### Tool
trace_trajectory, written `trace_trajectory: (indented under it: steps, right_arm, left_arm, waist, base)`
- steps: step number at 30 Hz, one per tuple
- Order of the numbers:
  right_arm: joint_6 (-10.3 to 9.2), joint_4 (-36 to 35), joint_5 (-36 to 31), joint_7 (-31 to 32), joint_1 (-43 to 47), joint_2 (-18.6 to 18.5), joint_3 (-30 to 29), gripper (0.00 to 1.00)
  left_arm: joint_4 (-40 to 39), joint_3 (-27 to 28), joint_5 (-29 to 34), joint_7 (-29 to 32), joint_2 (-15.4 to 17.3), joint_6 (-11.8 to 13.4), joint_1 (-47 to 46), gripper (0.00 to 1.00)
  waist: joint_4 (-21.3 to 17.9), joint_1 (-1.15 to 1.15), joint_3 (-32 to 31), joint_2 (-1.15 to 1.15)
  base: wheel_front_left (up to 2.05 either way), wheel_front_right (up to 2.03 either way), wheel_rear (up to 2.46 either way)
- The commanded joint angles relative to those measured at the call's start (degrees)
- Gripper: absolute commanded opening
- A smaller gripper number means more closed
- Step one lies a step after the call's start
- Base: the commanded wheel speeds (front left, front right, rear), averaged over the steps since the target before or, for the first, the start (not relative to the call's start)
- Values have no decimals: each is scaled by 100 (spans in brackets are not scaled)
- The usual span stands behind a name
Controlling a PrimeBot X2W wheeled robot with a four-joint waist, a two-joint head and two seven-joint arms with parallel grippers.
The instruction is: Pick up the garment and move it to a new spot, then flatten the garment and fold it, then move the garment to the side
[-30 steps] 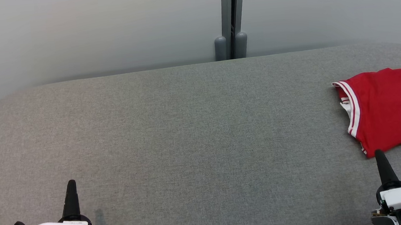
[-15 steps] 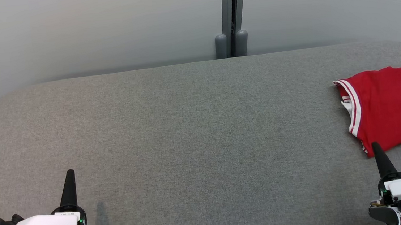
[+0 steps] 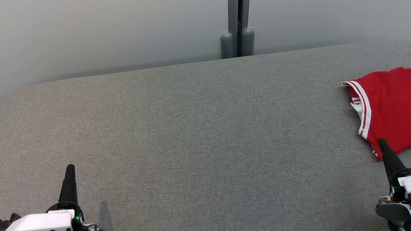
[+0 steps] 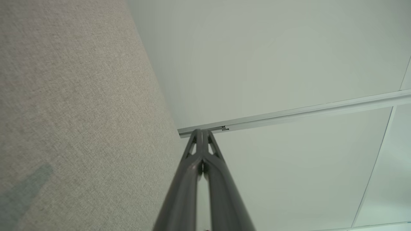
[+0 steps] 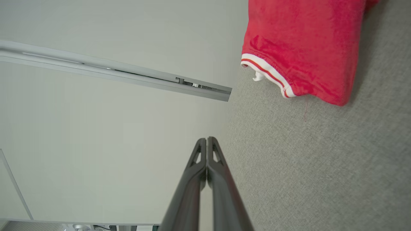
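Left gripper [image 3: 70,168] and right gripper [image 3: 381,141] closed, both pointing forward

The bench [image 3: 199,131] is covered in grey woven cloth, matt and slightly rough, with the weave plain in both wrist views. At the bench's right edge, the red shirt [image 3: 402,109] is soft knit cloth, faintly fuzzy, with ribbed white trim striped in red. The left gripper [image 3: 70,168] and right gripper [image 3: 381,141] have dark matt fingers [image 3: 69,189] that look like plastic, below smooth white shells [image 3: 33,225] with a slight sheen. Beyond the far edge, the wall panels [image 3: 90,29] are smooth and matt. The post [image 3: 235,12] between them looks like dull grey metal.
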Motion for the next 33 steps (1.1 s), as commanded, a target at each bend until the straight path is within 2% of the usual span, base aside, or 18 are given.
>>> trace_trajectory:
  steps: [1,27,33]
  right_arm:
    - [2,-1,144,33,-77,-62,2,0]
    - [2,138,1381,268,-346,-115,59,0]
    - [2,135,1376,253,-328,-127,68,0]
  left_arm:
    - [-36,38,-109,39,34,-59,-138,0]
    - [-21,119,-1099,307,44,-124,-399,0]
    - [-20,117,-1094,313,42,-126,-395,0]
  waist:
    - [1,0,4,0]
    - [16,0,84,0]
    - [16,0,85,0]
  base:
    - [0,0,0]
    - [0,0,0]
    - [0,0,0]
